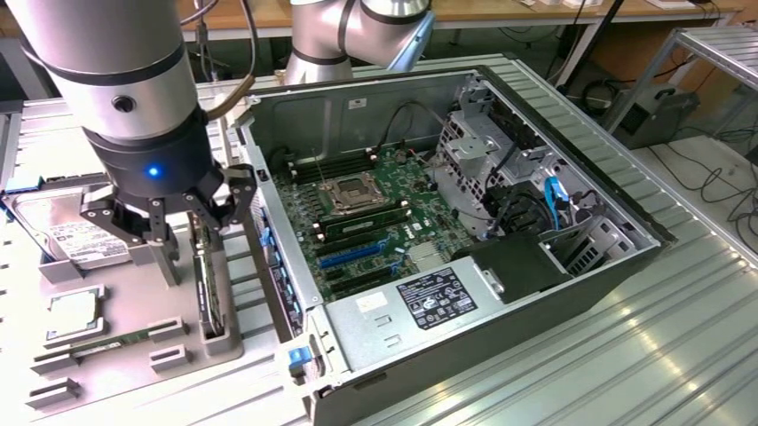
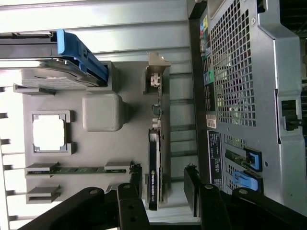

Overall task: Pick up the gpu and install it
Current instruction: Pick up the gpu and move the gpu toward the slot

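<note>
Pincer agape above thin black gpu (on edge, silvery bracket)

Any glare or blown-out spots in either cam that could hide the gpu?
Wrist view: the table beside the tray blows out white and the CPU washes pale; the gpu reads dark and distinct. Exterior view: glare streaks on the table near the case, none on the gpu.

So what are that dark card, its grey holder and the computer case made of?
The gpu: matte black face, probably plastic, with a silvery metal-looking end bracket. The holder: dull uniform grey with rounded blocks, likely plastic. The computer case: sheet metal, judging by its sheen and punched vents.
</note>
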{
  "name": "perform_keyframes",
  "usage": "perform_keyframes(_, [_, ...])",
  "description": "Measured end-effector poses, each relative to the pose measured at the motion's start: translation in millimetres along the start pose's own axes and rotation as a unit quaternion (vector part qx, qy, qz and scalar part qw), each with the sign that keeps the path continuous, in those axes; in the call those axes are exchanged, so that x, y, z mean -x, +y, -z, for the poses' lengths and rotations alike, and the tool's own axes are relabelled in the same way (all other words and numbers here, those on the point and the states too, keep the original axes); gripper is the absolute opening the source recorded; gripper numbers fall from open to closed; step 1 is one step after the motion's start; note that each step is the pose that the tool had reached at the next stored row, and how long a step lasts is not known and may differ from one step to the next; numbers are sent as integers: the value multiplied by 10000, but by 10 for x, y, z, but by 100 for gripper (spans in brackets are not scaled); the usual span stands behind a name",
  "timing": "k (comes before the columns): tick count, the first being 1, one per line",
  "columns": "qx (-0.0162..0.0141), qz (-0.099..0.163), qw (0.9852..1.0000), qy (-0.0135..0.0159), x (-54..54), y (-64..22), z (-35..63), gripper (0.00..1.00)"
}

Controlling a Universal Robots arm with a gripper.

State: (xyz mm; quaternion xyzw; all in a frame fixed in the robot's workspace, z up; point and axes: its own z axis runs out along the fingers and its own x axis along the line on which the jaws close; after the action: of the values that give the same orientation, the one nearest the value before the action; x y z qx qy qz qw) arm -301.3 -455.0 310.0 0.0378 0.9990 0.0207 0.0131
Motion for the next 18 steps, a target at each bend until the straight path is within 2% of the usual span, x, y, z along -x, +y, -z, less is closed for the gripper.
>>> perform_keyframes(18, [-1,0,10000,0,-3,-4,-99,48])
